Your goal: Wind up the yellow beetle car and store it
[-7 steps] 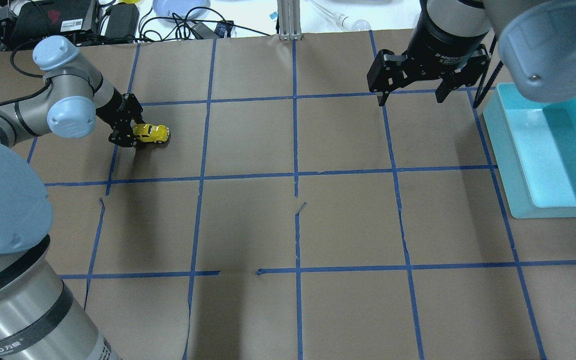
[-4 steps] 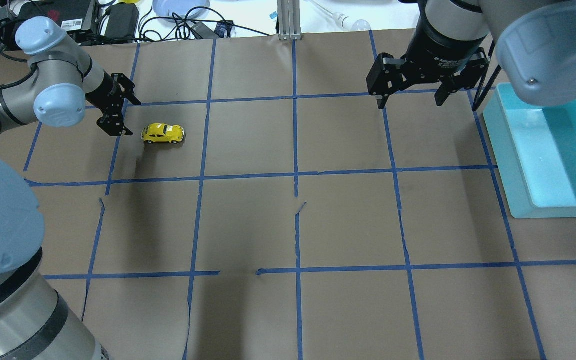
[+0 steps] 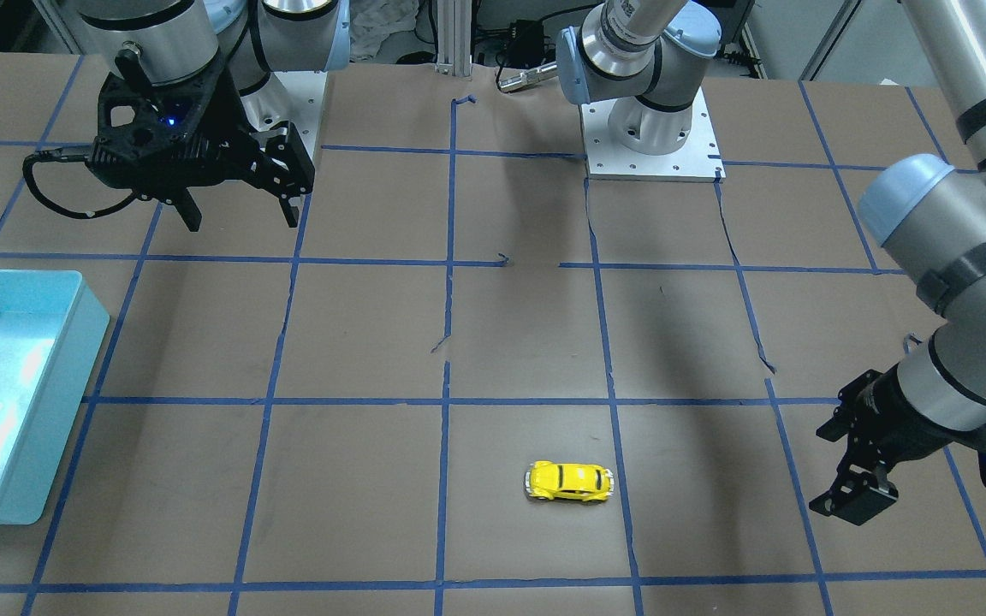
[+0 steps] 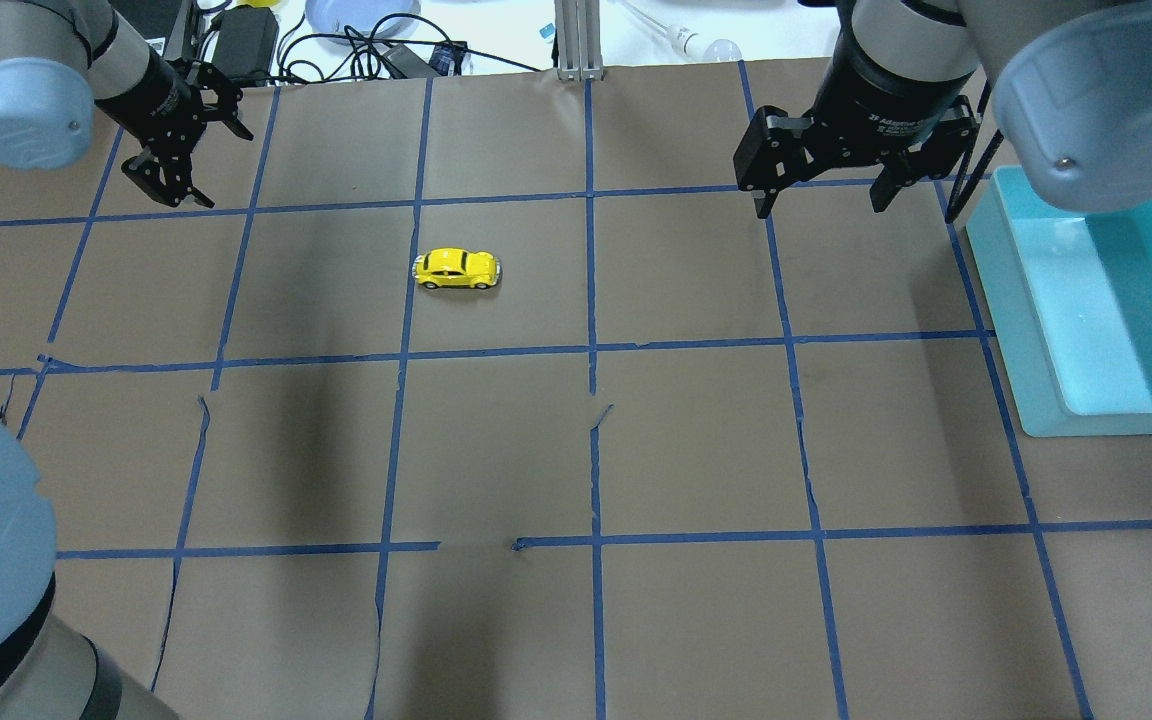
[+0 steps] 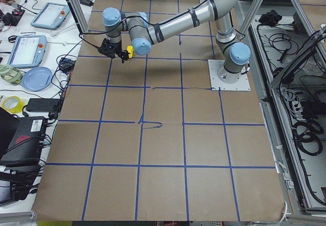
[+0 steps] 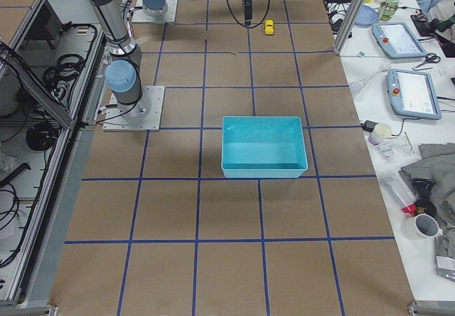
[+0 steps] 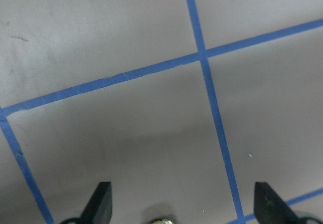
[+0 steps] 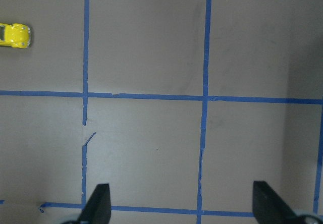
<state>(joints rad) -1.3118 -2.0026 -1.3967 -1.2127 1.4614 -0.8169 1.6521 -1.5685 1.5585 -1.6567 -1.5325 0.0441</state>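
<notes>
One yellow beetle car [image 4: 457, 270], one teal bin [image 4: 1011, 320], two claws. The car sits on its wheels left of centre in the overhead frame, touching nothing. The left gripper [image 4: 206, 165] hangs upper left, spread wide and empty, well apart from the car. The right gripper [image 4: 821, 205] is upper right, wide and empty, near the bin.

Table [image 4: 696, 440]: brown paper cover, blue tape grid [image 4: 591, 347]. Beyond its far edge: blue plate [image 4: 361, 15], black power brick [image 4: 241, 42], grey tablet [image 5: 23, 50].
</notes>
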